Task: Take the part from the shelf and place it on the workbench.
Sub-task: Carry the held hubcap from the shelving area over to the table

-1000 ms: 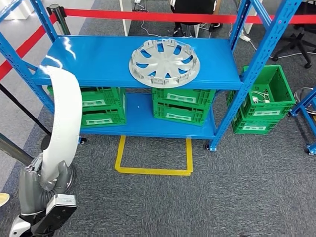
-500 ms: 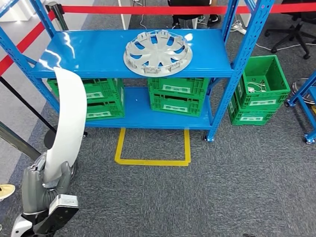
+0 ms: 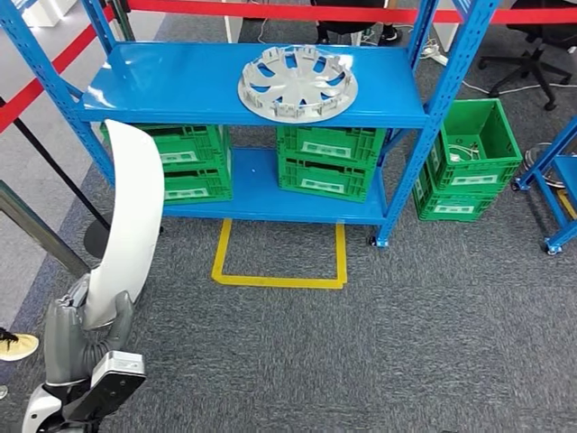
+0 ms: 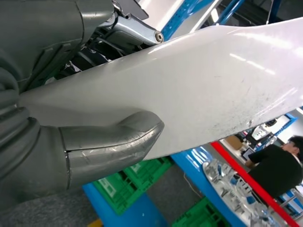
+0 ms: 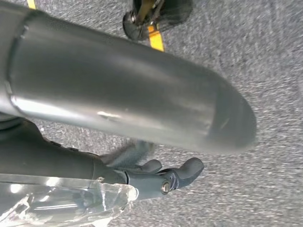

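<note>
My left hand [image 3: 78, 338] hangs low at my left side and grips the lower end of a long, curved white panel part [image 3: 129, 216], which stands up from it. In the left wrist view the grey thumb [image 4: 111, 146] presses on the white part [image 4: 214, 94]. Ahead stands the blue shelf [image 3: 177, 86], with a silver wheel cover [image 3: 297, 83] lying flat on its top level. My right hand [image 5: 125, 94] hangs over grey carpet, its dark fingers [image 5: 178, 175] loosely extended and holding nothing.
Green crates [image 3: 326, 162] sit on the shelf's lower level, and another green crate [image 3: 470, 158] stands on the floor to its right. A yellow floor marking [image 3: 279, 262] lies before the shelf. A shoe [image 3: 17, 343] shows at the left edge. A person [image 4: 282, 170] sits beyond the red barrier.
The whole picture has shifted as the camera moved; the shelf now sits a little higher and further right in view. My left hand still holds the white part.
</note>
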{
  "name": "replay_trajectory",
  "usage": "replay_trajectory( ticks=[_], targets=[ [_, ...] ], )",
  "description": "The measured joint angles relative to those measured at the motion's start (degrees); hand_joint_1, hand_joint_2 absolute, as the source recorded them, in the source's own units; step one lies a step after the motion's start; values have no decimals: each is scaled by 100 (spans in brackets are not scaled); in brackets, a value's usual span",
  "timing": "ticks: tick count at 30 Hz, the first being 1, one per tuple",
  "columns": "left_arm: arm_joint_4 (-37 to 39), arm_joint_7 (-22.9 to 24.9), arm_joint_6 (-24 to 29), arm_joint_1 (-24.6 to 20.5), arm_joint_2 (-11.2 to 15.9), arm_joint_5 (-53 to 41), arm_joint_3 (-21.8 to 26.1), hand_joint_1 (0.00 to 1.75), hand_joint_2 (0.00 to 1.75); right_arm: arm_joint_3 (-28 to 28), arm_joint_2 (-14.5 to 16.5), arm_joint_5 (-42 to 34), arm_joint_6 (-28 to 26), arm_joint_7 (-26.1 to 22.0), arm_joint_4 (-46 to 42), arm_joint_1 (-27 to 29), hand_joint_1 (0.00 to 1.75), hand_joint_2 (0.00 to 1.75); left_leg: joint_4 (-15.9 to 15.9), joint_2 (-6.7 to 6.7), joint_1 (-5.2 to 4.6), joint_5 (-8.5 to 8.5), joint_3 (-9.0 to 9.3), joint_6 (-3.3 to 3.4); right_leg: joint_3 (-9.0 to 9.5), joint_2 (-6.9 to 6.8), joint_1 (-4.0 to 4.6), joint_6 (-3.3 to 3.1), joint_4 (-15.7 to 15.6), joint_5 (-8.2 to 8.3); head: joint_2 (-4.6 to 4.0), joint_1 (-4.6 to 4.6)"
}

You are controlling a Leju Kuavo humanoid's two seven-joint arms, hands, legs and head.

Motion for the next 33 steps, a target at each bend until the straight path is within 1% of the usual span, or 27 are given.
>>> replay_trajectory(
  ticks=[1,2,3,5,6,7,9,10,11,12,13,14,15,17,18,20,21,22,23,25,26,27,28,29,30,32,33],
  targets=[
    [6,-3,0,-3,4,0,-1,175,175,-4,4,5,1,-2,-1,-16,0,0,47,-5,-3,47,-68,-28,240,10,2,-22,-363,-21,0,-4],
    [10,-8,0,-6,7,0,-4,175,175,-5,8,10,-1,-7,-2,-29,0,0,87,-9,-10,92,-115,-51,380,20,4,-49,-624,-90,-1,-6],
    [12,-15,-1,-10,9,0,-10,175,175,-8,12,15,-1,-8,-2,-37,0,0,109,-10,-16,138,-143,-66,417,32,14,-92,-729,-145,1,-13],
    [19,-26,-2,-16,14,1,-27,175,175,-18,13,24,-3,-9,-3,-35,0,0,134,-16,-10,166,-174,-101,301,30,12,-190,-691,-102,1,-23],
    [22,-30,-2,-16,17,3,-34,175,175,-27,13,28,-3,-8,-5,-34,0,0,198,-19,-2,42,-201,-134,247,21,9,-245,-669,-58,1,-32],
    [25,-31,-3,-15,21,4,-38,175,175,-36,12,31,-5,-8,-8,-35,0,0,357,-22,7,-200,-245,-169,179,9,4,-298,-663,2,1,-39],
    [32,-31,-10,-20,30,7,-46,175,175,-48,12,34,-7,-2,-14,-39,0,0,973,-23,25,-861,-368,-224,30,-1,6,-363,-658,151,1,-58],
    [38,-32,-15,-24,36,9,-53,175,175,-50,13,38,-7,3,-16,-40,0,0,1354,-23,30,-1088,-421,-235,-62,-5,12,-372,-651,235,1,-59],
    [46,-32,-19,-26,44,13,-61,175,175,-51,13,42,-8,10,-16,-39,0,0,1656,-23,32,-1157,-433,-235,-160,-9,18,-375,-642,318,1,-60],
    [55,-32,-19,-26,50,18,-68,175,175,-53,13,45,-13,16,-16,-38,0,0,1813,-23,33,-1082,-378,-227,-268,-14,25,-374,-631,399,1,-59],
    [62,-32,-20,-26,55,23,-74,175,175,-56,13,49,-19,21,-16,-39,0,0,1780,-24,32,-916,-238,-209,-379,-18,33,-369,-620,475,1,-58],
    [66,-32,-20,-29,58,27,-79,175,175,-58,13,50,-25,25,-17,-40,0,0,1538,-26,31,-751,2,-181,-473,-17,40,-360,-613,545,1,-58],
    [67,-33,-20,-33,60,28,-83,175,175,-60,14,50,-29,25,-17,-42,0,0,1142,-31,24,-682,327,-144,-546,-14,48,-344,-610,608,1,-57],
    [68,-38,-19,-52,63,28,-88,175,175,-63,15,50,-31,25,-18,-43,0,0,262,-39,-6,-780,927,-85,-634,-5,53,-301,-617,743,1,-53],
    [68,-42,-18,-60,64,28,-89,175,175,-65,15,50,-31,25,-18,-44,0,0,-6,-41,-31,-840,1070,-68,-663,-4,42,-273,-639,818,1,-55],
    [70,-46,-17,-66,67,33,-90,175,175,-76,20,50,-31,27,-17,-31,0,0,-161,-30,-59,-766,1030,-31,-723,-3,10,-204,-696,946,1,-56],
    [72,-48,-18,-67,68,37,-91,175,175,-83,22,50,-31,28,-16,-20,0,0,-176,-21,-61,-687,959,10,-764,-2,0,-171,-682,891,1,-55],
    [74,-48,-18,-66,69,42,-91,175,175,-89,24,50,-31,30,-16,-4,0,0,-191,-13,-55,-603,882,52,-827,0,-2,-143,-571,702,1,-42],
    [76,-48,-18,-65,69,45,-92,175,175,-92,25,50,-31,32,-15,7,0,0,-199,-5,-48,-522,801,87,-901,1,-4,-122,-343,406,1,-31],
    [82,-48,-20,-63,70,46,-92,175,175,-93,26,51,-31,32,-15,13,0,0,-192,-3,-60,-363,619,120,-1046,1,-1,-88,386,-180,1,-10],
    [90,-48,-23,-63,70,46,-93,175,175,-93,26,51,-31,32,-15,7,0,0,-185,0,-66,-281,520,119,-1067,1,-1,-77,731,-274,1,-10],
    [99,-48,-27,-63,70,46,-93,175,175,-93,26,50,-32,32,-16,2,0,0,-172,4,-70,-197,408,114,-1024,1,0,-70,951,-202,1,-11],
    [108,-48,-31,-64,71,49,-94,175,175,-93,26,50,-33,30,-16,-4,0,0,-150,6,-70,-119,288,103,-897,1,0,-65,989,-21,1,-11],
    [116,-49,-39,-64,73,59,-94,175,175,-94,26,51,-36,25,-16,-8,0,0,-118,6,-65,-44,165,86,-669,1,-1,-58,829,174,1,-11],
    [120,-54,-48,-66,76,75,-95,175,175,-95,27,51,-39,17,-16,-18,0,0,-71,2,-62,22,52,62,-349,2,-4,-50,484,237,1,-10],
    [127,-67,-64,-76,86,112,-97,175,175,-102,29,52,-48,3,-15,-46,0,0,31,-6,-68,128,-95,7,289,14,6,-75,-393,23,1,-15],
    [130,-75,-67,-85,90,125,-102,175,175,-114,30,52,-58,2,-15,-57,0,0,62,-7,-69,180,-123,-18,455,23,18,-108,-672,-118,-1,-17]
  ],
)
